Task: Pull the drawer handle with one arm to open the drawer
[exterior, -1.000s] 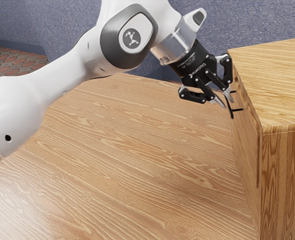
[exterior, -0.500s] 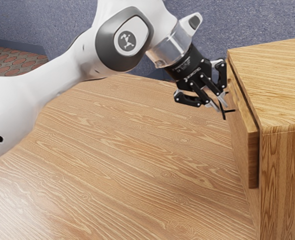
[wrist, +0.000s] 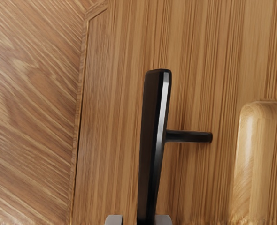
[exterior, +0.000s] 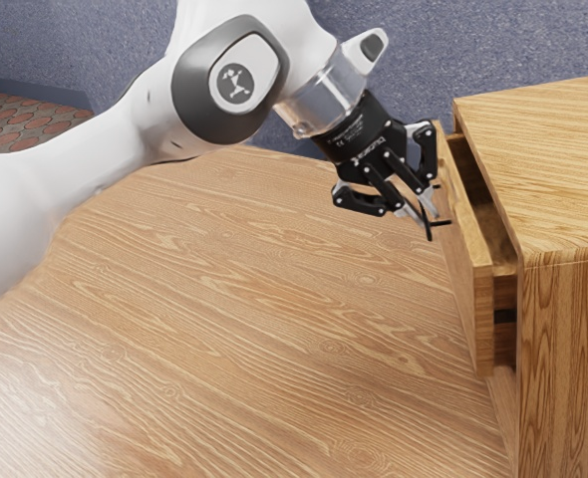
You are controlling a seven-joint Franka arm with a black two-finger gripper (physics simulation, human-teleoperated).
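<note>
Exterior view: the tool (exterior: 421, 202) pinches the handle (exterior: 432, 221) of the drawer (exterior: 465, 259), which stands partly out of the cabinet (exterior: 563, 179). Pull straight along its travel; do not twist.

Wrist view: the handle (wrist: 153, 140) lies across the drawer (wrist: 115, 93). Its end nearest the hand is cut off, so you cannot check the grip there.

Wooden drawer (exterior: 465, 249) partly open, black handle (wrist: 152, 140) on front.

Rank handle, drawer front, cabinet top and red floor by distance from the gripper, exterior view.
1. Handle, held in the gripper.
2. Drawer front, just behind the handle.
3. Cabinet top, toward the view's right.
4. Red floor, far upper-left corner.
</note>
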